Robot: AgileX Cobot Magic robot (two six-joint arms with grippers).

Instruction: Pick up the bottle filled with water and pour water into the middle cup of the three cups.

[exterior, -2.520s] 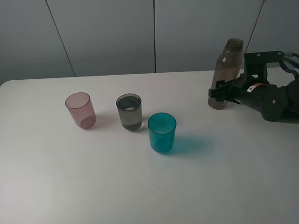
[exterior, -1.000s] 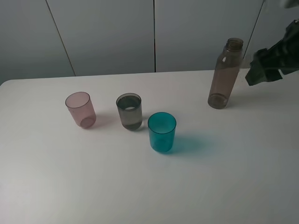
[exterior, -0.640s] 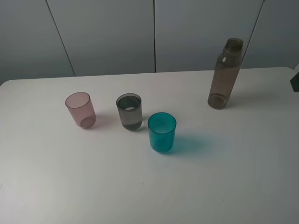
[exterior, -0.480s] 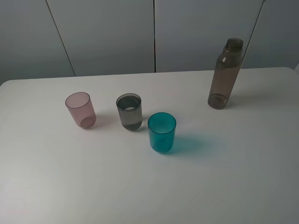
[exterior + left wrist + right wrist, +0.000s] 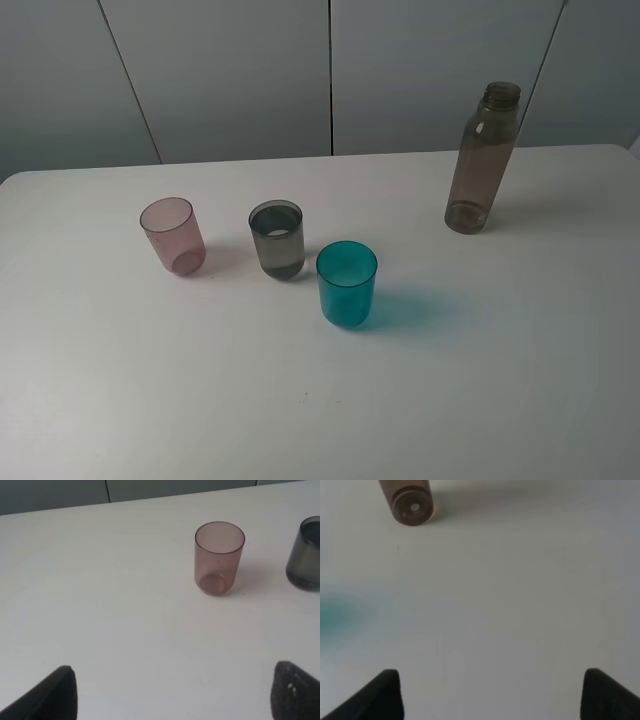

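Now my right arm has pulled clear; the bottle [image 5: 483, 160] stands alone at two o'clock, the middle cup [image 5: 276, 239] holds water, both fingers spread wide, empty.

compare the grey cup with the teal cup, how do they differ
The grey cup is smoky and see-through, with water showing inside; the teal cup is a strong blue-green, and its contents cannot be told. The grey cup sits between the pink cup and the teal cup, which stands nearer the camera. Both are upright, alike in size and shape.
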